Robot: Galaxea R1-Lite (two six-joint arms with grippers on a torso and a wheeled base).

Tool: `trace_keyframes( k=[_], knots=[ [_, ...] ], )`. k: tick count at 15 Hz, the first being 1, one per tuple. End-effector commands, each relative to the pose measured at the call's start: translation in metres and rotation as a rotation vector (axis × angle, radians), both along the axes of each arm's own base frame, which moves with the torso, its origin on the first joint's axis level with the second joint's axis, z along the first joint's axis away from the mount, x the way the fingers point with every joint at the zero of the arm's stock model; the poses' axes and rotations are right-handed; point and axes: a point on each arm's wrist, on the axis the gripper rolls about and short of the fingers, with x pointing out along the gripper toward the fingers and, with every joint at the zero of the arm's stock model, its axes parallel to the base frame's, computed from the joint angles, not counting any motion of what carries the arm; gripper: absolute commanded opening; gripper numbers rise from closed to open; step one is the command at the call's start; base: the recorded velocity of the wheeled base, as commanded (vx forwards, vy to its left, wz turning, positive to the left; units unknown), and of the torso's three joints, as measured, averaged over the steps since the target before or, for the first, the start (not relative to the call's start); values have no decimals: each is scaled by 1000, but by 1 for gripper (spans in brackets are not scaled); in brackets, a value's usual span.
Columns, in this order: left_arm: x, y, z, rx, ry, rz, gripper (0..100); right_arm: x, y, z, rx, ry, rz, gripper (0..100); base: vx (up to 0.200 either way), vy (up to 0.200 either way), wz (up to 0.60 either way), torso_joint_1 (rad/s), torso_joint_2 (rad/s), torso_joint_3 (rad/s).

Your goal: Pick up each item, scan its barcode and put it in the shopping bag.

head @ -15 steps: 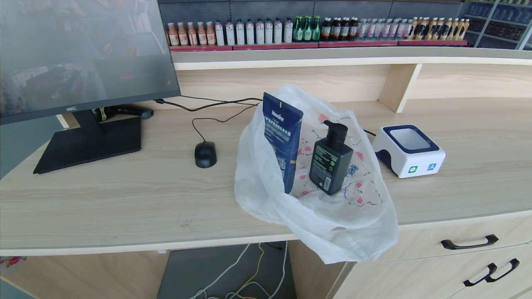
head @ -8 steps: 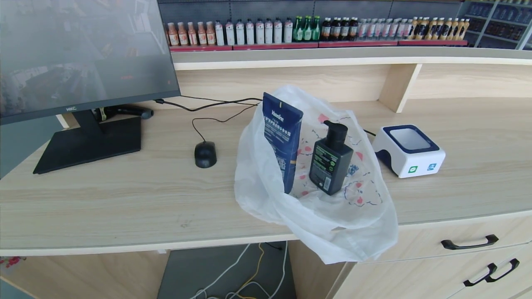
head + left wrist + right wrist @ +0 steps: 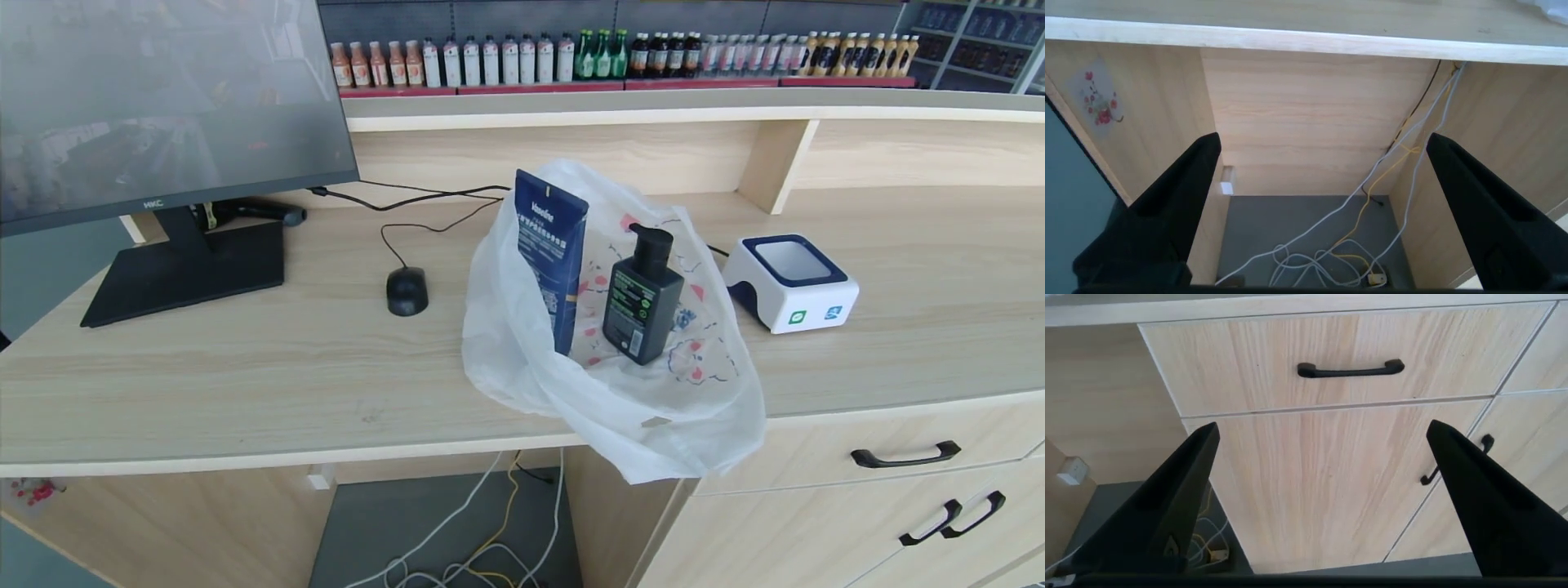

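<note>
Counter (image 3: 245, 367) of pale wood spans the head view, with the monitor (image 3: 163, 98) at upper left, the mouse (image 3: 406, 291) left of centre and shelved bottles (image 3: 620, 57) along the top edge. A broad stretch of wood runs from the mouse down to the front edge at lower left. The shopping bag (image 3: 620, 408) sits at centre, drooping over that edge, with the blue pouch (image 3: 551, 261) and black pump bottle (image 3: 641, 298) upright inside and the scanner (image 3: 790, 282) just to its right. My left claw (image 3: 1323, 220) hangs spread wide before the recess (image 3: 1315, 131) under the counter, and my right claw (image 3: 1323, 514) is spread wide facing the drawers (image 3: 1249, 376).

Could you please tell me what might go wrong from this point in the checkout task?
1. The shopping bag hangs over the counter edge; a snag could drag it off with the blue tube and pump bottle inside.
2. The right tool sits open, low before the drawer handle; rising straight up may strike it or the counter edge.
</note>
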Motion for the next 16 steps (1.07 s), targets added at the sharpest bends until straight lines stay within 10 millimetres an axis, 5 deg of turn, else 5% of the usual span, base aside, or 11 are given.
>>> trace_keyframes(
  k=[1, 11, 16],
  knots=[
    [0, 0, 0, 0, 0, 0, 100, 0, 0, 0, 0, -4, -1, 100, 0, 0, 0, 0, 0, 0],
    [0, 0, 0, -9, 0, 2, 100, 0, 0, 0, 0, -4, -1, 100, 0, 0, 0, 0, 0, 0],
    [0, 0, 0, -10, 0, 2, 100, 0, 0, 0, 0, -4, -1, 100, -120, 0, 0, 9, 1, 0]
  ],
)
